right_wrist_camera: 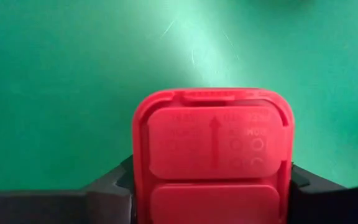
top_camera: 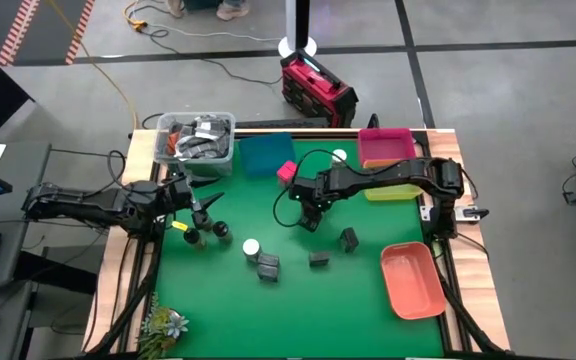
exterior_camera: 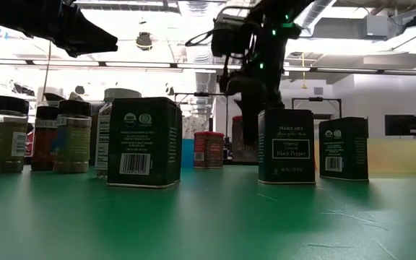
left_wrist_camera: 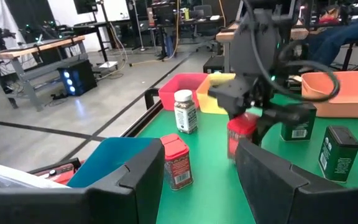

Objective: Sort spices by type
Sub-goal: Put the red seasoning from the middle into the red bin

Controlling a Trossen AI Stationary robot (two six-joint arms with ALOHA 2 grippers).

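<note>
Green surface [top_camera: 288, 300]: carried a scatter of spice containers, with trays along the far and right edges.

Surroundings: teal tray [top_camera: 266, 155], pink tray [top_camera: 386, 146], yellow tray [top_camera: 393, 190] and salmon tray [top_camera: 413, 280]; a clear tub [top_camera: 196, 137] of grey clutter at the far left corner. Four dark tins [top_camera: 349, 240] stood near the middle, a white-capped jar [top_camera: 251, 247] beside one, and dark-lidded jars [top_camera: 208, 232] just under the left arm.

Task item: red spice box [right_wrist_camera: 213, 155], upright, held just off the surface near the centre, its long axis vertical, flip-top lid facing up. A second red box [left_wrist_camera: 178, 162] stood apart, near the teal tray.

Right gripper [top_camera: 308, 205]: lowered over the red box, fingers [right_wrist_camera: 114, 180] set against its two sides, gripping it.

Left gripper [top_camera: 203, 205]: hovered above the dark-lidded jars, fingers [left_wrist_camera: 278, 186] narrowly parted, holding nothing.

Views: only the right wrist view showed the lid's moulded arrow; the left wrist view showed the box's red side below the right gripper; the low view showed the tins' labels in front of it.
</note>
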